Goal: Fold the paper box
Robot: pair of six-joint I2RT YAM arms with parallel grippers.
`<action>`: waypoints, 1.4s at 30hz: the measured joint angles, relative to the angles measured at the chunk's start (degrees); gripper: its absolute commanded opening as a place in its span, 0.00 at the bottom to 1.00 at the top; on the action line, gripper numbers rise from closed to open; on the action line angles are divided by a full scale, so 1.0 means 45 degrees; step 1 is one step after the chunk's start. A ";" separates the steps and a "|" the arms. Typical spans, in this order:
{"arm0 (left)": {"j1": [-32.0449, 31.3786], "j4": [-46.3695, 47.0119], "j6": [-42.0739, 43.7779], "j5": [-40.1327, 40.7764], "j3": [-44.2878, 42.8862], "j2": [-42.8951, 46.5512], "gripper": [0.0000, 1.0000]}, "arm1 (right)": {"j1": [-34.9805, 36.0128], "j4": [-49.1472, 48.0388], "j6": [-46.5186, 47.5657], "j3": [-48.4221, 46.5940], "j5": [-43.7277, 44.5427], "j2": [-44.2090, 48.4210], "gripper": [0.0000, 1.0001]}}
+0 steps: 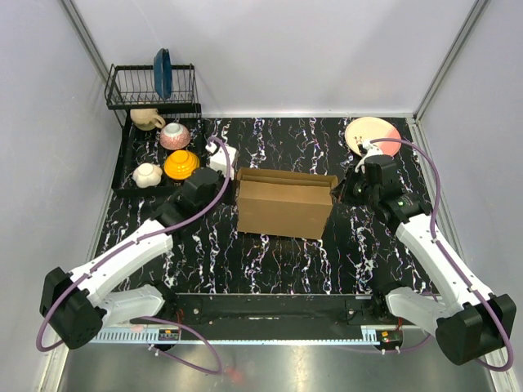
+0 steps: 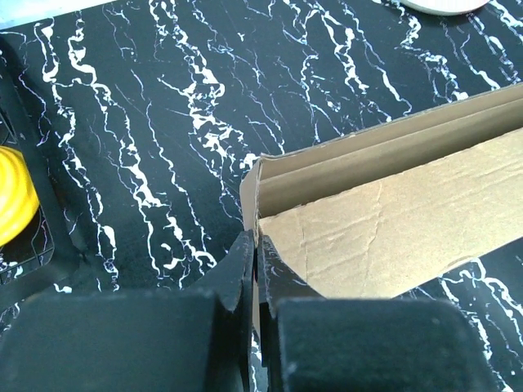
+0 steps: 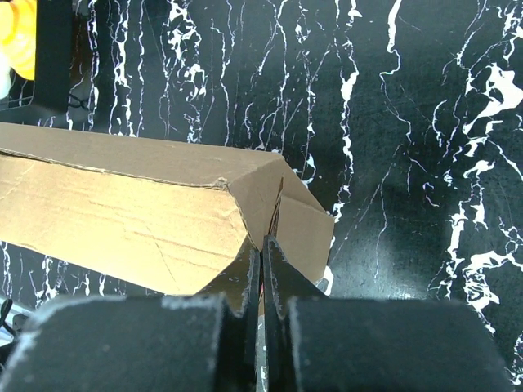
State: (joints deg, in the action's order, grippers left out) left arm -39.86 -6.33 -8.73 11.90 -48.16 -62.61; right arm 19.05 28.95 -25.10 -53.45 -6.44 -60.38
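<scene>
**A:** Where did the paper box [image 1: 282, 208] stand?

**B:** Mid-table, on the black marbled table [image 1: 270, 261], between the two arms. Plain brown cardboard, walls up, top open. One long side faced the arm bases.

**A:** Left gripper [image 2: 256, 245]?

**B:** At the box's left end. Fingers clamped shut on the upper edge of the end wall. In the wrist view a thin strip of cardboard showed in the seam between them, so it was grasping the box.

**A:** And the right gripper [image 3: 262, 245]?

**B:** At the right end, high against the folded end flap. Fingers pressed tight together. The flap's crease ran straight down into the seam between them, and a pale sliver of cardboard showed there. Noted as pinching the box as well.

**A:** Any creasing?

**B:** Wrinkles across the outer face of the near top flap, seen from both wrists. The right end corner was folded in at a slant.

**A:** What else was nearby?

**B:** Yellow bowl [image 1: 181, 164] left of the box, near the left wrist and apart from the cardboard. Dish rack [image 1: 131, 86] in the far-left corner, with a blue plate [image 1: 162, 72] standing on edge in it. Pink-and-cream plate [image 1: 372, 133] at far right, just behind the right wrist.
</scene>
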 measured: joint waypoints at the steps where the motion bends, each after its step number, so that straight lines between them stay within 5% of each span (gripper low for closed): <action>1: 0.0000 -0.0180 -0.0083 -0.0029 -0.0126 0.0000 0.00 | 0.0000 0.0000 0.0053 0.0000 0.0044 0.0000 0.00; 12: 0.0457 -0.1690 -0.0835 -0.1103 -0.1506 -0.0005 0.00 | 0.0083 0.0010 0.0447 0.0039 0.0646 0.0000 0.00; 42: 0.1894 -0.2157 -0.4507 -0.3162 -0.1360 0.0301 0.00 | 0.1112 0.0087 0.0991 0.0359 0.2016 0.0690 0.00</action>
State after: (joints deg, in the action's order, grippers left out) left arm -31.33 -16.03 -29.02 -2.33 -54.28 -61.25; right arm 24.05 29.34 -20.64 -51.83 2.63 -57.28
